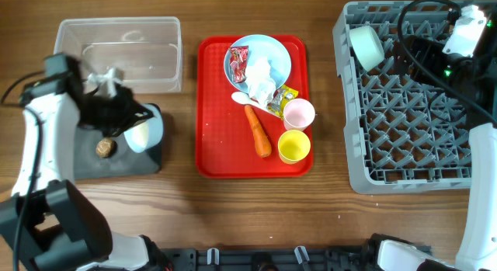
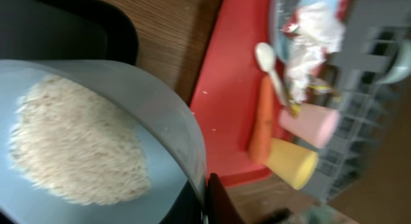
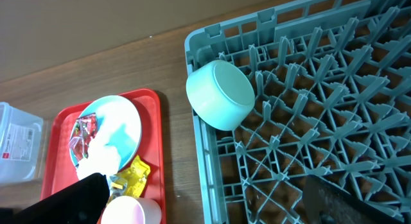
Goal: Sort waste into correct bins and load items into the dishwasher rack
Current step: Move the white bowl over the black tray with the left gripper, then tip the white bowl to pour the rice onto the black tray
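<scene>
left fingers (image 2: 215,199) clench the rim of a light blue bowl (image 2: 160,115), tilted over the black tray (image 2: 64,25), rice (image 2: 70,147) inside. tip steeper and keep the grains off the surface (image 1: 233,217). far off, right fingers (image 3: 70,198) hang released above the rack (image 3: 334,121).

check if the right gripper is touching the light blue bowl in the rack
Apart. The right wrist view shows the open right gripper clear of the light blue bowl, with bare dishwasher rack lattice between them.
</scene>
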`<state>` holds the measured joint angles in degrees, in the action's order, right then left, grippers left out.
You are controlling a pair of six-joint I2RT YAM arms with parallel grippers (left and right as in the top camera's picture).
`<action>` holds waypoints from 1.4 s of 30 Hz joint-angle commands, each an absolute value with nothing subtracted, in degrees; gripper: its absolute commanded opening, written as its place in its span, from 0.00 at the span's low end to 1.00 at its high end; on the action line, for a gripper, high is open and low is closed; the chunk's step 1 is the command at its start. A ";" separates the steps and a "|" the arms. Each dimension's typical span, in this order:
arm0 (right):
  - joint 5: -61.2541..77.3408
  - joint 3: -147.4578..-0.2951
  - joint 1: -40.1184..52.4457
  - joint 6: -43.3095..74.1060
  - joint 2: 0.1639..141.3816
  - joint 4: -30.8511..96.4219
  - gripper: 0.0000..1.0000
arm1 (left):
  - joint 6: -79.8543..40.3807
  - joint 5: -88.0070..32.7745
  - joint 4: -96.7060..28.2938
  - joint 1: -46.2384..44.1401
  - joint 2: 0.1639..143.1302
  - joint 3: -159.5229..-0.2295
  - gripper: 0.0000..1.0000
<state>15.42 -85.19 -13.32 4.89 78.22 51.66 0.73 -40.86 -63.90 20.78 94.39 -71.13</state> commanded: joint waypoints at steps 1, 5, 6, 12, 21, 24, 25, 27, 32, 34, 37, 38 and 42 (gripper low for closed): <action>16.36 -85.01 -13.47 4.03 78.56 51.64 0.99 | 11.35 -57.25 -63.90 28.77 93.86 -65.82 0.04; 16.38 -85.01 -13.47 4.05 78.56 51.62 0.99 | 16.82 -70.41 -63.90 37.17 93.91 -60.51 0.04; 16.38 -85.01 -13.47 4.05 78.56 51.62 0.99 | 17.61 -72.55 -63.96 38.37 93.91 -59.90 0.04; 16.38 -85.01 -13.47 4.05 78.56 51.70 0.99 | 17.58 -82.48 -65.04 41.54 93.91 -59.33 0.04; 16.38 -85.01 -13.47 3.97 78.56 51.70 0.99 | 16.08 -89.17 -65.52 41.54 93.91 -59.33 0.04; 16.38 -85.01 -13.47 2.98 78.56 51.72 0.99 | 15.84 -90.37 -65.39 41.54 93.91 -59.35 0.04; 16.38 -85.01 -13.47 2.98 78.56 51.70 0.99 | 15.84 -90.37 -65.43 41.54 93.91 -59.35 0.04; 16.38 -85.01 -13.47 2.98 78.56 51.70 0.99 | 14.20 -90.37 -65.41 41.54 93.91 -59.35 0.04; 16.38 -85.01 -13.47 3.01 78.56 51.94 0.99 | 13.04 -90.37 -65.41 41.54 93.91 -59.35 0.04; 16.38 -85.01 -13.47 3.01 78.56 52.07 0.99 | 13.06 -90.37 -65.41 41.54 93.91 -59.35 0.04; 16.38 -85.01 -13.47 3.01 78.56 52.40 0.99 | 13.08 -90.37 -65.34 41.54 93.91 -59.35 0.04; 16.38 -85.01 -13.47 2.98 78.56 52.45 0.99 | 13.06 -90.37 -65.19 41.54 93.91 -59.35 0.04; 16.38 -85.01 -13.47 3.01 78.56 52.60 0.99 | 13.06 -90.37 -65.19 41.54 93.91 -59.35 0.04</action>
